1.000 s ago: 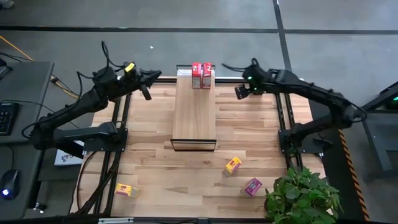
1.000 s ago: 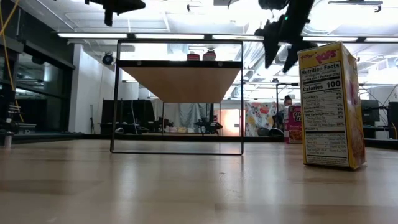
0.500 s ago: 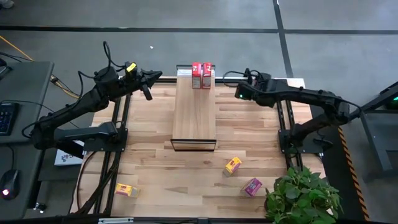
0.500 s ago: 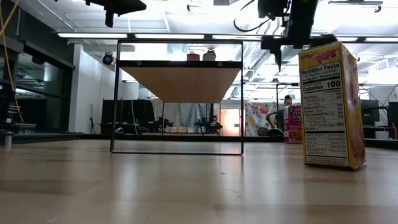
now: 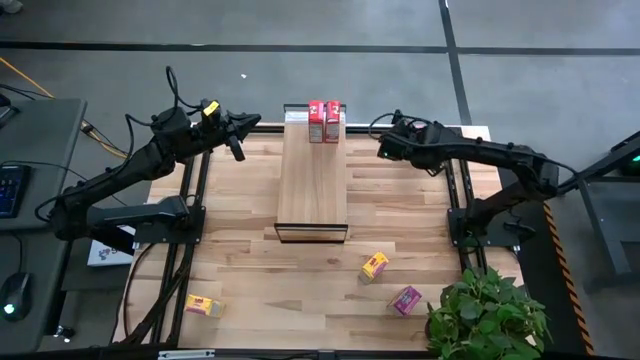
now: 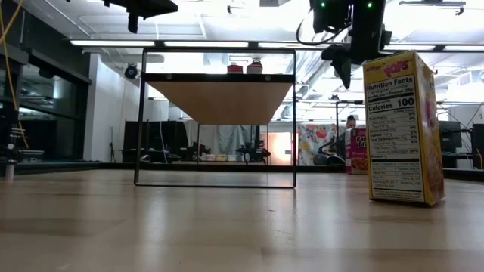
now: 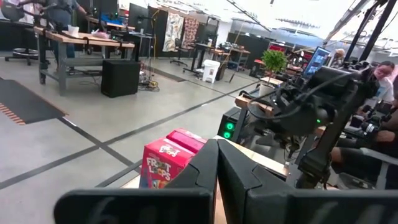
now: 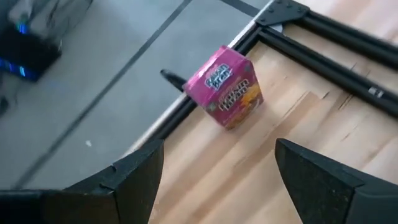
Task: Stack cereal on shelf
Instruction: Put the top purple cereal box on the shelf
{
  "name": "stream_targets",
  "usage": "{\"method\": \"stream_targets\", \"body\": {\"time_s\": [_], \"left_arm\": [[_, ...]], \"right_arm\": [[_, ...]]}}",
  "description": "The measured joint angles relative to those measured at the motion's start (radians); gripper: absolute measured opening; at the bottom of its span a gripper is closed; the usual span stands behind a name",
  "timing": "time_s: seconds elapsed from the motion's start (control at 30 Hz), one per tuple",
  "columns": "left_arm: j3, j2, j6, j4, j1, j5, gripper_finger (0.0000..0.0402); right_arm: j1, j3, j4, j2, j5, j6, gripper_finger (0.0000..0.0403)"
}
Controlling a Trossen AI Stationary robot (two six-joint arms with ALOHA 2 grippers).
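Magenta-pink cardboard was what stood out in the right wrist view: a pink box (image 8: 227, 86) standing on the plank tabletop (image 5: 250, 280) just beside its dark frame edge, framed between the right gripper's (image 5: 384, 150) two widely parted fingers (image 8: 134, 171), which held nothing. In the high view a pink box could not be made out near that gripper, so its exact place on the table could not be told; it was judged to lie ahead of the fingers, off the table's far right corner at about one o'clock.

Two red boxes (image 5: 324, 121) were seen standing upright, touching, at the twelve o'clock end of the shelf (image 5: 311, 190). A yellow box (image 5: 374, 265) lay at five o'clock from the shelf, a second pink box (image 5: 405, 300) beyond it toward five o'clock, and another yellow box (image 5: 204, 306) at seven o'clock. The left gripper (image 5: 237, 149) was held at ten o'clock of the shelf, fully closed on nothing.

The right arm was judged the nearer to the framed pink box. Its broad printed face was turned up toward the camera, tilted, with its long axis running askew between the fingers. Open plank was seen on one side, the frame rail close on the other, so an approach from the plank side was judged the freer. The shelf top was left bare from the red boxes down to six o'clock.
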Motion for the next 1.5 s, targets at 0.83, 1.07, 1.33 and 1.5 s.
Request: {"method": "stream_targets", "body": {"time_s": [0.83, 1.07, 1.33, 1.5], "left_arm": [[0.0, 0.0, -0.024, 0.016, 0.0, 0.0, 0.0], [0.0, 0.0, -0.018, 0.016, 0.0, 0.0, 0.0], [0.0, 0.0, -0.024, 0.024, 0.0, -0.001, 0.0], [0.0, 0.0, -0.026, 0.023, 0.0, -0.001, 0.0]], "right_arm": [[-0.247, 0.0, 0.218, 0.087, -0.176, -0.209, 0.03], [-0.272, -0.119, 0.266, 0.057, -0.231, -0.207, 0.03], [-0.272, -0.414, 0.76, -0.101, -0.218, -0.133, 0.0292], [-0.287, -0.413, 0.775, -0.112, -0.178, -0.142, 0.0291]]}}
